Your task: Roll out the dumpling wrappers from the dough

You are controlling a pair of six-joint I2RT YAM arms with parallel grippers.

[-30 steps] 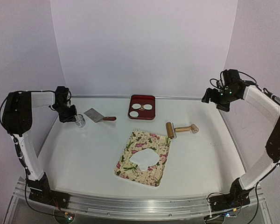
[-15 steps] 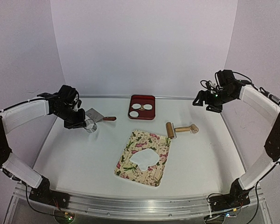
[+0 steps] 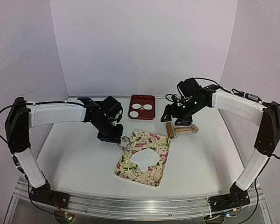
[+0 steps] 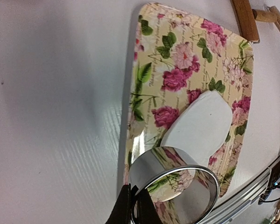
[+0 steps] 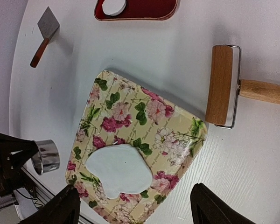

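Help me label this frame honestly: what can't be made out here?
- Left wrist view: the bottom edge cuts off the left hand; only its tips, pinching the metal ring, show.
- Right wrist view: the top edge cuts the red tray; one dumpling wrapper partly shows.
- Top view: the metal ring is too small to tell whether it touches the floral mat.

White-shelled arms (image 3: 51, 113), black joints, cables, black left hand (image 3: 120, 138) and right hand (image 3: 168, 116)

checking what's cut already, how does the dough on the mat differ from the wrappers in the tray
Shape: the dough is a ragged sheet with a notched edge; the dumpling wrappers are neat rounds. Size: the dough is larger than each wrapper. Place: dough on the floral mat, wrappers in the red tray. Both are white and flat.
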